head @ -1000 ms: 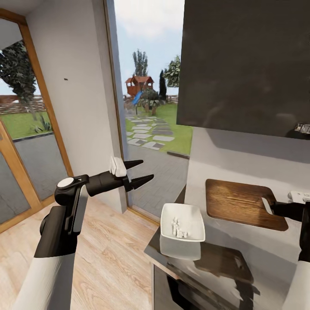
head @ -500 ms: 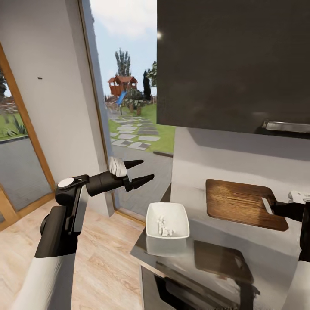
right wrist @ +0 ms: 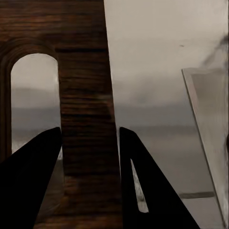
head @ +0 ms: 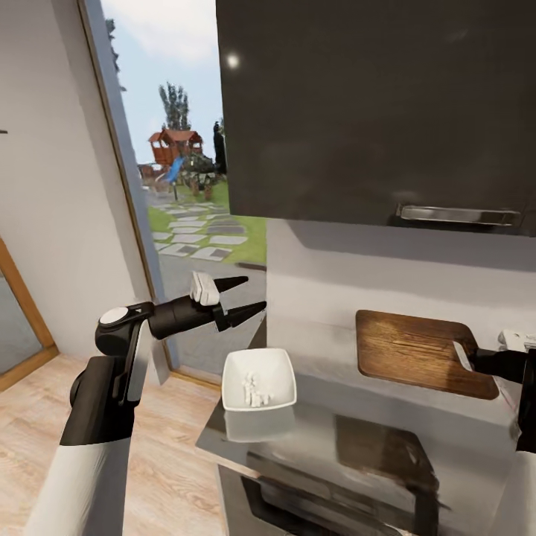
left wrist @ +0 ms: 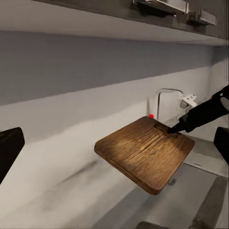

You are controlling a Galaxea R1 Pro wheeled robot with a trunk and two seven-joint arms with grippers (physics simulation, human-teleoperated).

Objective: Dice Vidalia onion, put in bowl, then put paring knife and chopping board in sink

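Observation:
My right gripper [head: 465, 359] is shut on the handle end of the dark wooden chopping board [head: 413, 350] and holds it level in the air above the glossy grey countertop [head: 350, 439]. In the right wrist view its fingers [right wrist: 143, 186] clamp the strip of board [right wrist: 86, 95] beside the slot. A white squarish bowl [head: 258, 378] with white diced onion [head: 255, 392] stands near the counter's left end. My left gripper [head: 254, 292] hangs open and holds nothing, above and left of the bowl. The sink's chrome tap [left wrist: 164, 95] shows behind the board [left wrist: 145, 152]. The paring knife is out of view.
A dark wall cabinet [head: 372, 112] with a metal handle [head: 454, 215] hangs over the counter. A tall glass window [head: 179, 186] onto a garden stands left of the counter. Wooden floor [head: 171, 447] lies beside the counter's left end.
The camera has turned right, so the bowl, window and cabinet have slid left in the picture. Both arms keep their pose, and the board stays in the right gripper.

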